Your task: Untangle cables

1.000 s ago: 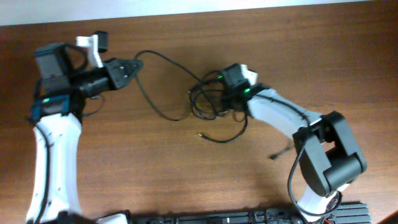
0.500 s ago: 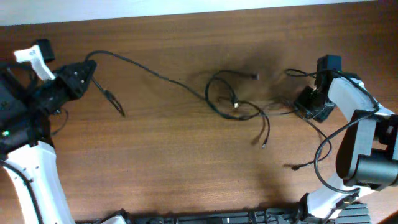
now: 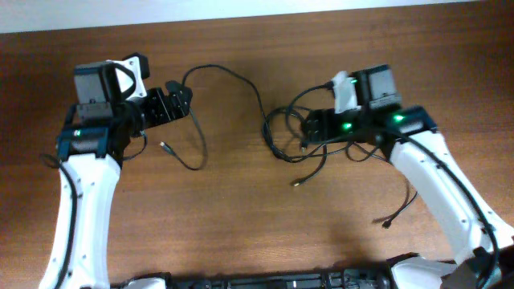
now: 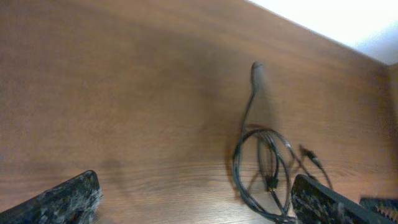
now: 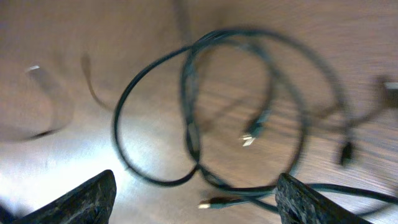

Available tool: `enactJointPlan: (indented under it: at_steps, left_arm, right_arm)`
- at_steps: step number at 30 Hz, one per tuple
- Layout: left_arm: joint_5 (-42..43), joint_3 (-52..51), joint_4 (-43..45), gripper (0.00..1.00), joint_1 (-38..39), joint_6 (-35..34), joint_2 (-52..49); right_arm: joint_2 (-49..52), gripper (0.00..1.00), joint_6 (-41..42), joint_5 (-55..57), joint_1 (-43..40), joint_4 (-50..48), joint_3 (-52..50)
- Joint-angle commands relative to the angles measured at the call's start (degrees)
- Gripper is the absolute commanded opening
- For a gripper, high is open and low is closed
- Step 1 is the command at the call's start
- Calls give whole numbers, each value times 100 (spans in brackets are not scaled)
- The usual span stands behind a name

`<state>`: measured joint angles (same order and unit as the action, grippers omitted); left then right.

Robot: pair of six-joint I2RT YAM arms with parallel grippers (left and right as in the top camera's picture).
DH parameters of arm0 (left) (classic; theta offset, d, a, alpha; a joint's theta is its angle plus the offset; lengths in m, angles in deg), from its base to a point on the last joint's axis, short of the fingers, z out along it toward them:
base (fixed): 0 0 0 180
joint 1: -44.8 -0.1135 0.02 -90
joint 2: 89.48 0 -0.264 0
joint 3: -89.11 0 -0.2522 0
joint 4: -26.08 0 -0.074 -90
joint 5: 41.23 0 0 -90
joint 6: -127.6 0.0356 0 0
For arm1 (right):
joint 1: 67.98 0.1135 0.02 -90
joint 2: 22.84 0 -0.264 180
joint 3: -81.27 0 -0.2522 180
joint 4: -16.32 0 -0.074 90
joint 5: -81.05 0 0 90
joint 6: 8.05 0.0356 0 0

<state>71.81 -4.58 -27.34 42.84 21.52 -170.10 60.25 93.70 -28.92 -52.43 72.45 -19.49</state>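
Note:
The thin black cables lie on the wooden table, bunched in a loose tangle (image 3: 283,132) left of my right gripper (image 3: 315,127). One strand (image 3: 233,76) arcs from the tangle to my left gripper (image 3: 178,103), and a tail with a plug end (image 3: 164,147) hangs below it. In the left wrist view the gripper (image 4: 196,205) is open, with cable loops (image 4: 261,165) by its right finger (image 4: 326,202). My right gripper (image 5: 196,199) is open above overlapping loops (image 5: 199,106), and a plug tip (image 5: 208,203) lies between its fingers.
Another black cord (image 3: 405,197) trails down the right side beside the right arm and ends in a plug (image 3: 386,223). The table's far edge (image 3: 257,18) meets a white wall. Black equipment (image 3: 281,281) lines the near edge.
Half a second ago the arms were spread far apart with the cables stretched between them. Both have swung back toward the middle, their jaws have opened, and the cables lie slack and bunched.

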Motion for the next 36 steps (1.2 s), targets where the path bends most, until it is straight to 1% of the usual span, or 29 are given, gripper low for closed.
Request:
enactJointPlan:
  at_steps: [1,3,5,6,7,8,9,10,11,12,13,15,16,18,20,21,23,24,25,26,27,28,29,30,31,32,34,36]
  left_arm:
    - [-142,61,7,99,11,-787,-726]
    - [-122,61,9,99,11,-1086,-968]
    - [116,61,7,99,11,-1137,-1073]
    - [149,61,7,99,11,-1137,-1078]
    - [149,61,9,99,11,-1139,-1078]
    - [155,61,7,99,11,-1158,-1078]
    - [160,61,4,99,39,-1156,-1078]
    - [162,61,-13,99,87,-1156,-1078]
    - [186,63,-20,99,146,-1156,-1078]
    - [295,61,-31,99,245,-1154,-1078]
    - [420,61,-31,99,400,-1156,-1078]
    - [422,63,-31,99,616,-1156,-1078]
    - [494,61,-31,99,693,-1152,-1078]
    - [791,61,-13,99,717,-1019,-1078]
    - [1248,61,35,99,717,-310,-1078]
    - [1749,61,35,99,717,350,-1078]
    - [2514,61,35,100,723,1447,-1078]
    - [2682,63,35,98,723,1775,-1078]
    - [2715,61,37,91,756,2129,-1078]
    - [2708,61,39,87,817,2409,-1078]
    - [2651,61,59,85,894,2573,-1078]
    - [2374,61,140,84,1043,2627,-1078]
    - [1829,61,249,79,1270,2625,-1078]
    - [1217,61,361,70,1611,2625,-1091]
    - [625,61,503,63,1884,2621,-1143]
    - [221,61,636,60,2074,2577,-1228]
    - [-219,61,927,58,2354,2358,-1515]
    - [-361,61,1102,53,2433,2000,-1930]
  right_arm:
    - [409,81,-422,219,780,-144,22]
    - [802,81,-422,627,1093,-463,22]
    - [1458,81,-376,643,1320,-839,22]
    - [1650,75,-376,621,1381,-848,22]
    - [1825,60,-376,459,1453,-863,22]
    - [1853,31,-376,367,1493,-970,22]
    - [1818,8,-205,367,1493,-1056,57]
    - [1777,4,87,343,1458,-1073,186]
    - [1735,4,197,177,1419,-1064,341]
    - [1626,4,227,-474,1325,-1049,813]
    - [1552,4,227,-737,1307,-960,1340]
    - [1530,4,271,-787,1307,-828,2020]
    - [1530,4,634,-737,1285,-857,2277]
    - [1530,4,1425,-507,1211,-927,2400]
    - [1530,4,1928,-330,1086,-1049,2400]
    - [1530,4,2243,-337,986,-1093,2400]
    - [1530,4,2522,-339,898,-1121,2400]
    - [1530,4,2522,-361,872,-1176,2402]
    - [1530,4,2529,-363,874,-1204,2402]
    - [1530,4,2583,-385,874,-1224,2402]
    - [1530,4,2730,-413,874,-1235,2402]
    - [1530,4,2796,-566,874,-1357,2402]
    - [1530,4,2798,-664,872,-1436,2426]
    - [1528,4,2796,-667,874,-1432,2490]
    - [1510,4,2793,-691,872,-1432,2562]
    - [1495,4,2771,-684,872,-1432,2625]
    - [1486,4,2745,-684,822,-1419,2785]
    - [1473,4,2420,-678,584,-1274,3045]
